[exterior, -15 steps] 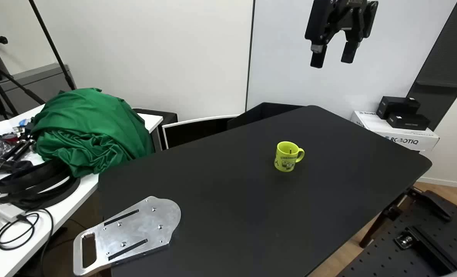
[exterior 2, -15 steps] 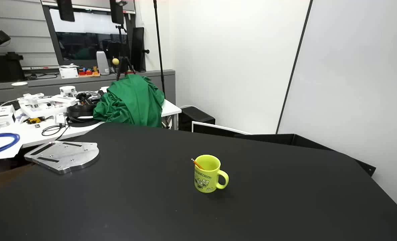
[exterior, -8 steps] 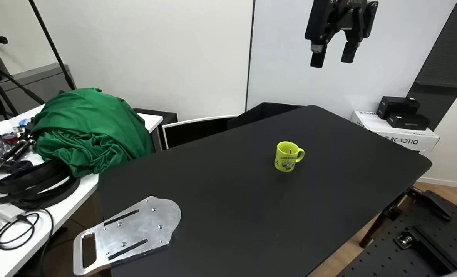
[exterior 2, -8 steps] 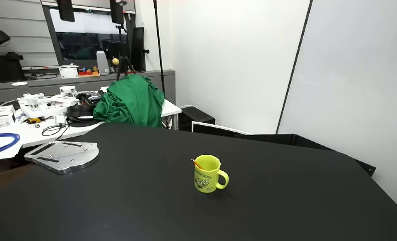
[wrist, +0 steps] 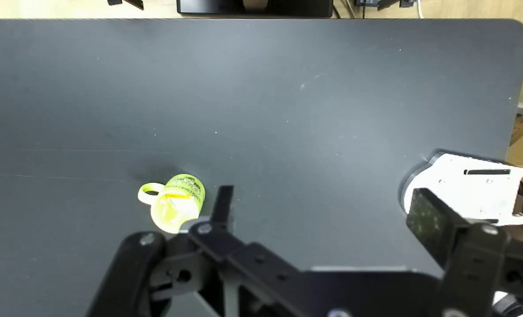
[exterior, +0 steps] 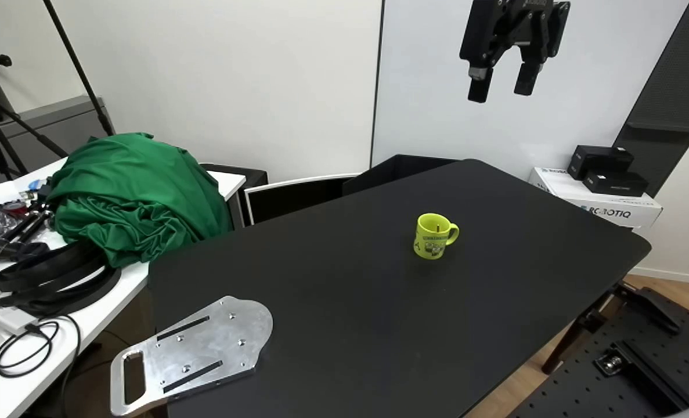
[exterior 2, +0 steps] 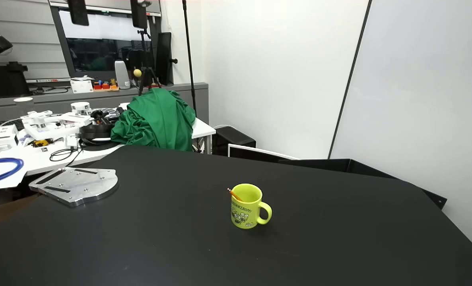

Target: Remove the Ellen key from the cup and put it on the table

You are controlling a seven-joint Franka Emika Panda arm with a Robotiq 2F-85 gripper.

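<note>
The lime-green cup [exterior: 429,241] stands upright on the black table [exterior: 344,302]; it also shows in an exterior view [exterior 2: 244,214] and the wrist view [wrist: 186,189]. A thin rod, the Ellen key, leans inside the cup. It looks dark in an exterior view [exterior: 437,228] and orange with a small metallic tip, poking over the rim, in an exterior view [exterior 2: 235,194]. Its lower part is hidden by the cup wall. My gripper [exterior: 502,87] is open and empty, high above the table and away from the cup. In the wrist view the fingers [wrist: 325,198] are wide apart, the cup left of them.
A silver metal plate [exterior: 205,342] lies at a table edge, also seen in an exterior view [exterior 2: 78,182] and the wrist view [wrist: 468,189]. A cluttered white desk with a green cloth [exterior: 135,191] stands beside the table. White and black boxes [exterior: 605,203] stand behind the black table.
</note>
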